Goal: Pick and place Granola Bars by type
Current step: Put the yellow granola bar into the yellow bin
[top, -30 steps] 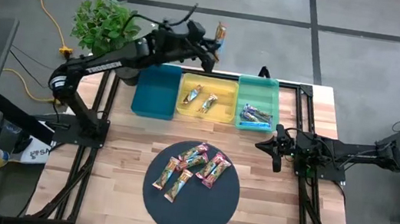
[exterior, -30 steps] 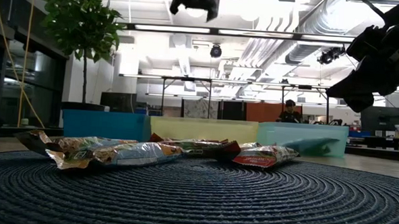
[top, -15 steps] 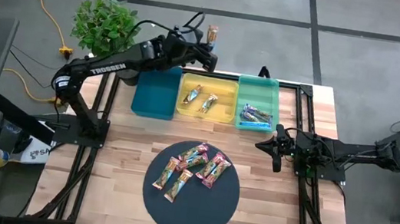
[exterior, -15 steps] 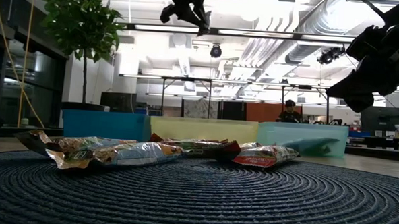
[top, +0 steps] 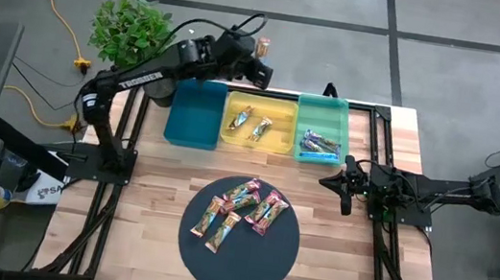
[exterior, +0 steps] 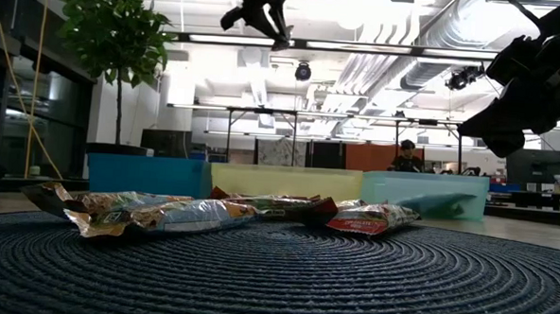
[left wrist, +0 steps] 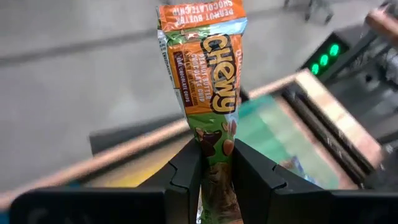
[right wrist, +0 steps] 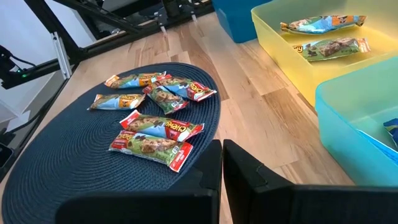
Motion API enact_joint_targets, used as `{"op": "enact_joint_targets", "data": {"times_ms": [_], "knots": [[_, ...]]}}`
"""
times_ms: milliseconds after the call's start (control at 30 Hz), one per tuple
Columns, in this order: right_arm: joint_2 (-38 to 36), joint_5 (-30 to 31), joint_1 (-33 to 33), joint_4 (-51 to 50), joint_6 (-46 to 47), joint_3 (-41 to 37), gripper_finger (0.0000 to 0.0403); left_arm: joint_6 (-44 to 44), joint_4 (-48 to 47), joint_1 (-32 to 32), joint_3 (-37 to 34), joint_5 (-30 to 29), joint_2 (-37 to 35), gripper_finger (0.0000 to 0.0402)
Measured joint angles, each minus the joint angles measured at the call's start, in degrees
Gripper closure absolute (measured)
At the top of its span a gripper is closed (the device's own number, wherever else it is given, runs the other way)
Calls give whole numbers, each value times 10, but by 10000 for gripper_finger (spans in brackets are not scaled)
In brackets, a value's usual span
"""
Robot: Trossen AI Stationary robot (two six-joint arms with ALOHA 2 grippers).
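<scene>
Because it belongs with its own type, my left gripper (left wrist: 216,163) pinches an orange bar (left wrist: 205,62) high at twelve o'clock; my right gripper (top: 347,193), pressed together, waits at three.

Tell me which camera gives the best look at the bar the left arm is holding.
The left wrist view: the orange and green bar fills it, pinched upright in the left gripper. The high view shows it only as a speck beyond the table's far edge. The low and right wrist views don't show it clearly.

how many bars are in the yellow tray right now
2: both granola bars lie side by side in the yellow tray, one nearer the blue tray, one toward the middle. None looks hidden.
</scene>
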Motion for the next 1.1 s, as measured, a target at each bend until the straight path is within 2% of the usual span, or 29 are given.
{"op": "enact_joint_targets", "data": {"times_ms": [200,333,467,700,1100], "knots": [[0,0,0,0,0,0,402,-29,-114,7,118,43,85,326],[0,-1,0,0,0,0,402,-40,-160,8,154,66,129,326],[0,0,0,-1,0,0,402,-44,-179,11,155,88,156,326],[0,0,0,0,0,0,402,-46,-185,11,155,73,190,326],[0,0,0,0,0,0,403,-76,-220,11,155,87,273,326]]}}
